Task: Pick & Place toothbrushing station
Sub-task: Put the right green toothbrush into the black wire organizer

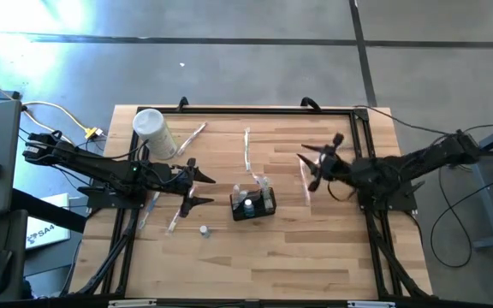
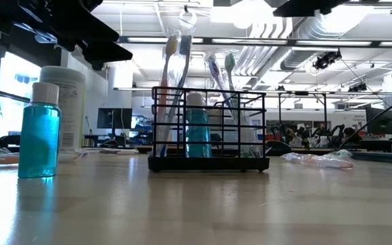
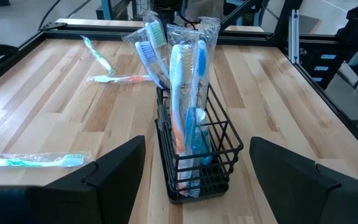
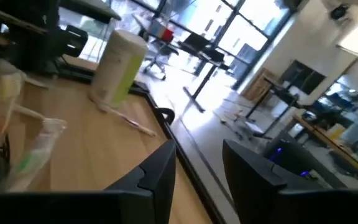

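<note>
The toothbrushing station [image 1: 253, 204] is a small black wire holder standing on its base at the table's middle. Several wrapped toothbrushes [image 3: 185, 68] and a blue bottle [image 2: 197, 129] stand upright in it. My left gripper [image 1: 205, 191] is open just left of the holder, higher than its rim. In the left wrist view its fingers [image 3: 114, 171] stand apart on either side of the holder [image 3: 194, 155] without touching it. My right gripper [image 1: 311, 168] is only slightly open and empty to the holder's right, above a wrapped toothbrush [image 1: 305, 181] that lies flat on the table.
A tall white canister [image 1: 154, 133] stands at the far left. A small blue bottle [image 2: 39, 133] stands near the front, left of the holder. Wrapped toothbrushes lie flat on the table, some beyond the holder [image 1: 246, 150] [image 1: 193, 137] and one under the left arm [image 1: 175, 218].
</note>
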You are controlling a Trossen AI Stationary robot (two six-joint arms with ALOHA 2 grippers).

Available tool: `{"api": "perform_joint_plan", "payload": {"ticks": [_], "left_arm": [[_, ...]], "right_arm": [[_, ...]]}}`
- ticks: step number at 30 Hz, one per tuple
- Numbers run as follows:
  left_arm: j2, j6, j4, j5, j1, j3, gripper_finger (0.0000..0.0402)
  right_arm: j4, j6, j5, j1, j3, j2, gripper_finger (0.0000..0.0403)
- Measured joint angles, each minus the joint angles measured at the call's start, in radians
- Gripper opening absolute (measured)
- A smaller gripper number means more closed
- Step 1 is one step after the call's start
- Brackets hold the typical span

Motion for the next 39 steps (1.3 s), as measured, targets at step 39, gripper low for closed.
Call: {"api": "perform_joint_plan", "payload": {"ticks": [39], "left_arm": [[0.0,0.011,-0.008,0.003,0.0,0.0,0.0287]], "right_arm": [[-0.944,0.347,-0.575,-0.734,0.17,0.437,0.0193]]}}
